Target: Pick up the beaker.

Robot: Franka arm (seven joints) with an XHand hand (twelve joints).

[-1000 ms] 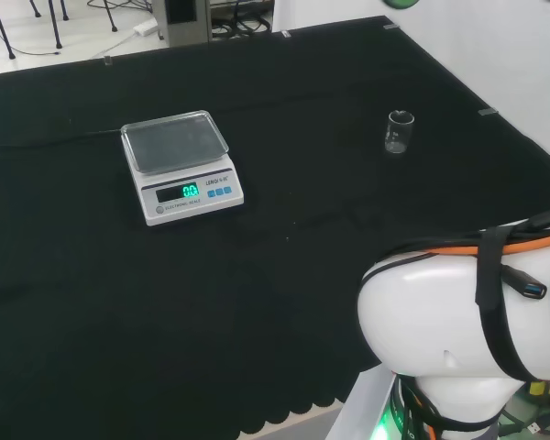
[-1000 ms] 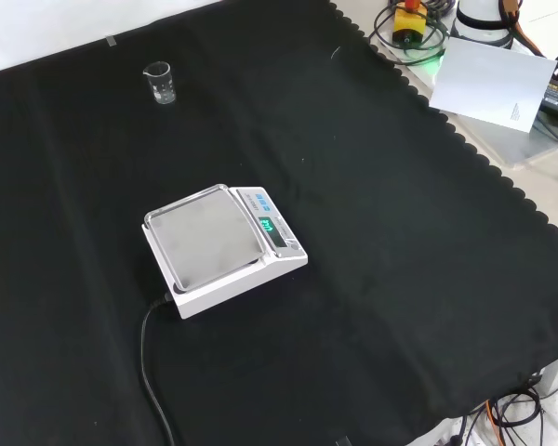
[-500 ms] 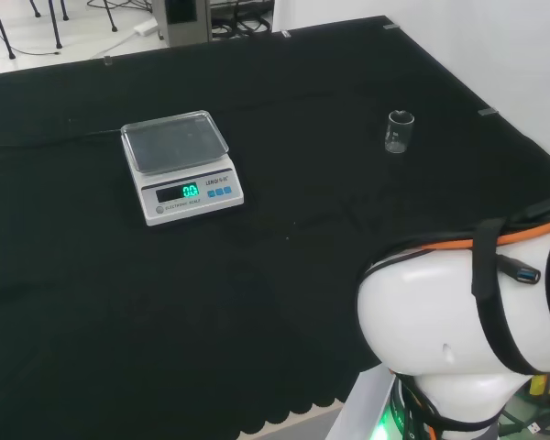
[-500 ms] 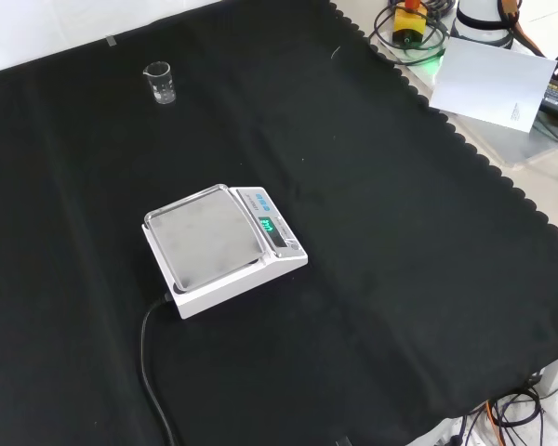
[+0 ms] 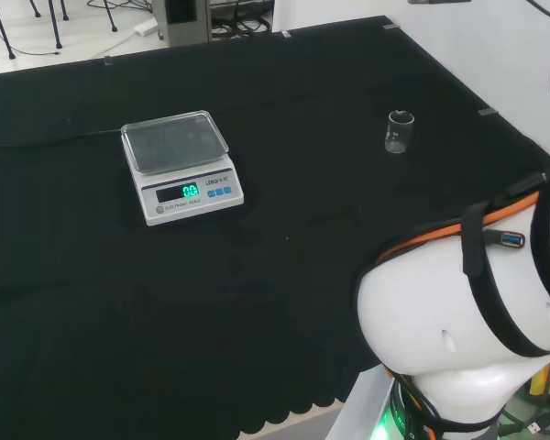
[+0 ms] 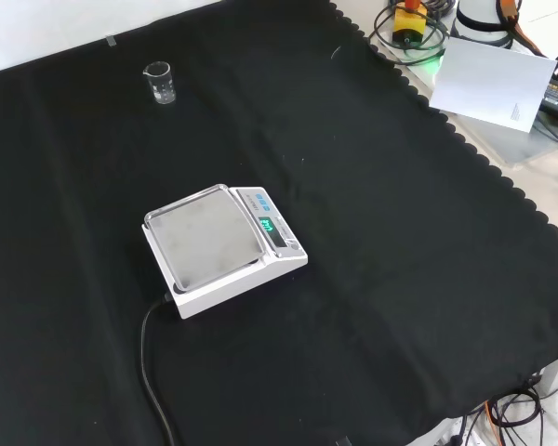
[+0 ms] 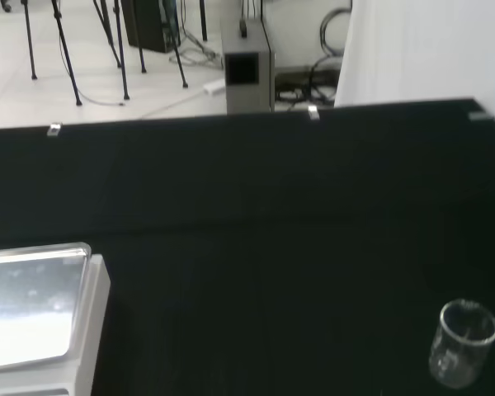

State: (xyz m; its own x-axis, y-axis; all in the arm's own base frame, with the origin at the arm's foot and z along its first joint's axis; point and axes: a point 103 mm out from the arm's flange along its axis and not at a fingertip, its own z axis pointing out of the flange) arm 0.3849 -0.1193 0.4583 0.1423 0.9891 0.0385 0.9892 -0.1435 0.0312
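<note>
Hand apart from clear cylindrical beaker (image 5: 399, 133)

- I see one beaker (image 5: 399, 132) of clear glass on my bench.
- I see one scale (image 5: 181, 168), white, with one black cable (image 6: 150, 372).

Head view: high behind the arm (image 5: 467, 321), looking down across the black cloth (image 5: 284, 266).
Front view: opposite side, steep downward look.
Wrist view: low, close, facing the room beyond.
All share the scale (image 5: 180, 165) (image 6: 221, 246) (image 7: 35, 318) and beaker (image 5: 400, 132) (image 6: 160, 82) (image 7: 463, 343).
</note>
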